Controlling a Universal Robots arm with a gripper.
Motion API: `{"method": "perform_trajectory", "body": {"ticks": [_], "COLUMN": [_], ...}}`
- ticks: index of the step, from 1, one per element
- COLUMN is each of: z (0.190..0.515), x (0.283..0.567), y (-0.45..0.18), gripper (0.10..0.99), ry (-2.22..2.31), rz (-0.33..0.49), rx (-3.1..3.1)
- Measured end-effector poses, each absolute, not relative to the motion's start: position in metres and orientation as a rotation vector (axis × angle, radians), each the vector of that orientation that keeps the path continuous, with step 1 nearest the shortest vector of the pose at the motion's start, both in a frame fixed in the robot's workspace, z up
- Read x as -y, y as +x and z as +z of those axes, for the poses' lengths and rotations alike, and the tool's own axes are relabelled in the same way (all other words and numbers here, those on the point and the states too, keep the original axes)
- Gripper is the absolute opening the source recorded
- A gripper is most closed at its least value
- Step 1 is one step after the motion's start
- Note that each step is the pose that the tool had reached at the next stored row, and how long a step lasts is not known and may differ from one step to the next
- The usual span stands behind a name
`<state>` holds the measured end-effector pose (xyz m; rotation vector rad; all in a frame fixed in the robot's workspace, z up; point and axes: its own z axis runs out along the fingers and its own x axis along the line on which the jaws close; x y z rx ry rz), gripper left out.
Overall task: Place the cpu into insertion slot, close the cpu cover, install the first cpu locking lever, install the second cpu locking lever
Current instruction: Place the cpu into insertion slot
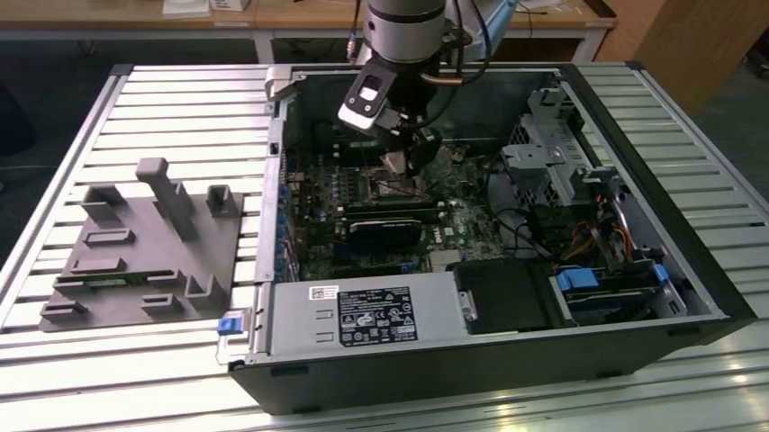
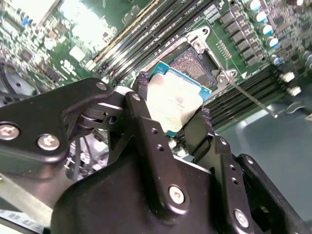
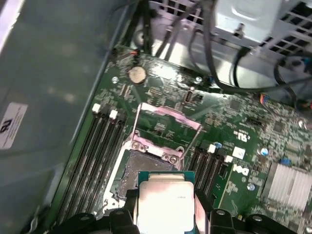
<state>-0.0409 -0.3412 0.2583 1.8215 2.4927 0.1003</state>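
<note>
My claw (image 2: 173,105) is clamped on the cpu (image 3: 165,202) by two opposite edges and holds it partly over the insertion slot (image 3: 139,168), by my reading not yet seated. The cpu cover (image 3: 169,113) stands raised beyond the insertion slot. I judge the placing step is in hand. Seating calls for squaring the cpu to the slot's rim and keeping it level.
</note>
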Motion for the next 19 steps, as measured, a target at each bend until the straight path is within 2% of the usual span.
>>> {"method": "perform_trajectory", "body": {"ticks": [19], "z": [0.2534], "x": [0.338], "y": [-0.0409], "gripper": [0.541], "ry": [2.136], "rz": [0.088], "rx": [-2.218]}}
